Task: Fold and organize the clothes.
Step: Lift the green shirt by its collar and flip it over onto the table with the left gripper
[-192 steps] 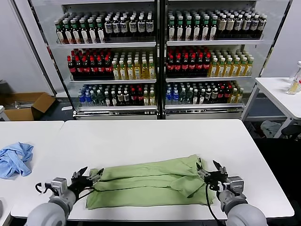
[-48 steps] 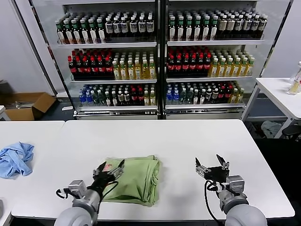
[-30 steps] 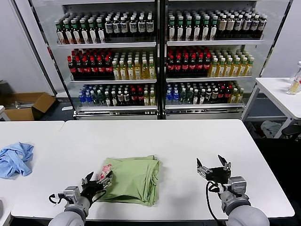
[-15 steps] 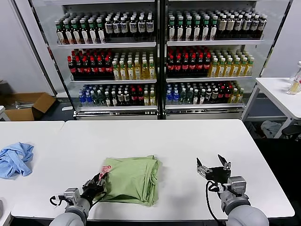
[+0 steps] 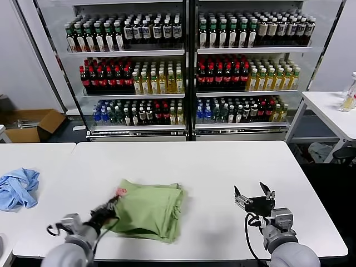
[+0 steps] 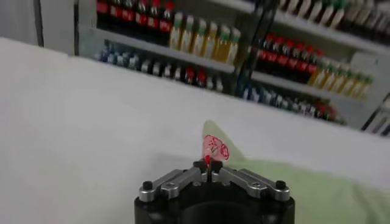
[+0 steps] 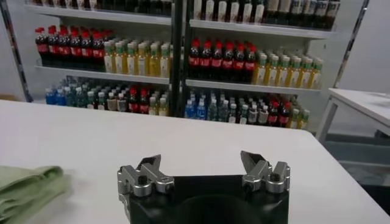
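The light green shirt [image 5: 147,208] lies folded into a rough square on the white table [image 5: 206,167], left of centre near the front edge. A bit of its red-and-white print [image 5: 119,191] shows at its far left corner. My left gripper [image 5: 109,208] is shut on the shirt's left edge; in the left wrist view its jaws [image 6: 207,164] pinch cloth just below the print [image 6: 214,148]. My right gripper [image 5: 255,196] hovers open over bare table to the right of the shirt, well apart from it. The right wrist view shows that gripper [image 7: 203,165] with nothing between its fingers and the shirt's edge [image 7: 24,189] at one side.
A crumpled sky-blue cloth [image 5: 18,188] lies on the neighbouring table at the far left. Glass-door coolers full of bottles [image 5: 189,67] stand behind the table. A cardboard box [image 5: 30,123] sits on the floor at the left, and another white table [image 5: 334,111] stands at the right.
My left gripper went from open to shut on the shirt's left edge. It has since shifted left and back, dragging the shirt slightly that way. The right gripper stayed put, open.
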You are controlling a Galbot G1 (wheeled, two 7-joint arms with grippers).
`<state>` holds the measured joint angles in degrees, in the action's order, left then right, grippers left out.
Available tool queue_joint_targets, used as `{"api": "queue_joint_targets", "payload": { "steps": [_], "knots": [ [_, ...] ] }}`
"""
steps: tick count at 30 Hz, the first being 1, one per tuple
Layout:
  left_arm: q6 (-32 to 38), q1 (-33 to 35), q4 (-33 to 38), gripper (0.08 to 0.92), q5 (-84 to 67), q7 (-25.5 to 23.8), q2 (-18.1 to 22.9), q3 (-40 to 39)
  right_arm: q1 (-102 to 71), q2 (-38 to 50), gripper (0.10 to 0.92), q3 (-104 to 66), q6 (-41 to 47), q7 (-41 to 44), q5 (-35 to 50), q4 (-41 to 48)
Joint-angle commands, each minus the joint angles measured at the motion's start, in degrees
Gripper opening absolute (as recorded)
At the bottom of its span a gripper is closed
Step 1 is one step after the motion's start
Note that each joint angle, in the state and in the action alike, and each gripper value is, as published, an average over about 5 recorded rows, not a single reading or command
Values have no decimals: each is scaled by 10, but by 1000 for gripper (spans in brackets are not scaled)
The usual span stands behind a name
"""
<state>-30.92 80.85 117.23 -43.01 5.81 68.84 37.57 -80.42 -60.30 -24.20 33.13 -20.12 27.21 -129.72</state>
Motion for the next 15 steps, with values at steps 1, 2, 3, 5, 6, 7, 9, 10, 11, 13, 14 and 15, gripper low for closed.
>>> {"api": "queue_joint_targets", "payload": {
  "steps": [1, 2, 3, 5, 6, 7, 9, 10, 11, 13, 14, 15],
  "knots": [
    [-23, 12, 29, 85, -286, 9, -103, 272, 2, 0, 823, 1, 0, 1, 1, 4],
    [-23, 16, 15, 85, -302, 9, -112, 293, 3, -1, 823, 2, 0, 1, 0, 4],
    [-24, 19, 1, 85, -320, 11, -122, 312, 4, 0, 823, 4, 0, 1, 0, 4],
    [-24, 22, -17, 85, -345, 16, -132, 327, 4, 1, 823, 6, 0, 1, 0, 3],
    [-24, 20, -15, 85, -351, 21, -132, 319, 3, 2, 823, 7, 0, 1, 0, 1],
    [-24, 16, -8, 85, -354, 28, -128, 304, 3, 3, 823, 7, 0, 0, 0, 0],
    [-23, 3, 19, 85, -347, 45, -110, 253, 0, 5, 823, 5, 0, -1, 0, -2],
    [-23, -5, 40, 85, -337, 56, -95, 211, -1, 5, 823, 4, 0, -1, 0, -2],
    [-23, -11, 61, 85, -320, 65, -80, 166, -3, 6, 823, 3, 0, -1, 0, -3],
    [-22, -21, 99, 85, -269, 75, -36, 60, -8, 6, 823, 1, 0, -2, -1, -3],
    [-22, -23, 114, 85, -236, 76, -14, 6, -10, 6, 823, 0, 0, -3, -2, -4],
    [-22, -24, 124, 85, -204, 73, 8, -43, -12, 5, 823, 0, 0, -3, -3, -4]
  ]
}}
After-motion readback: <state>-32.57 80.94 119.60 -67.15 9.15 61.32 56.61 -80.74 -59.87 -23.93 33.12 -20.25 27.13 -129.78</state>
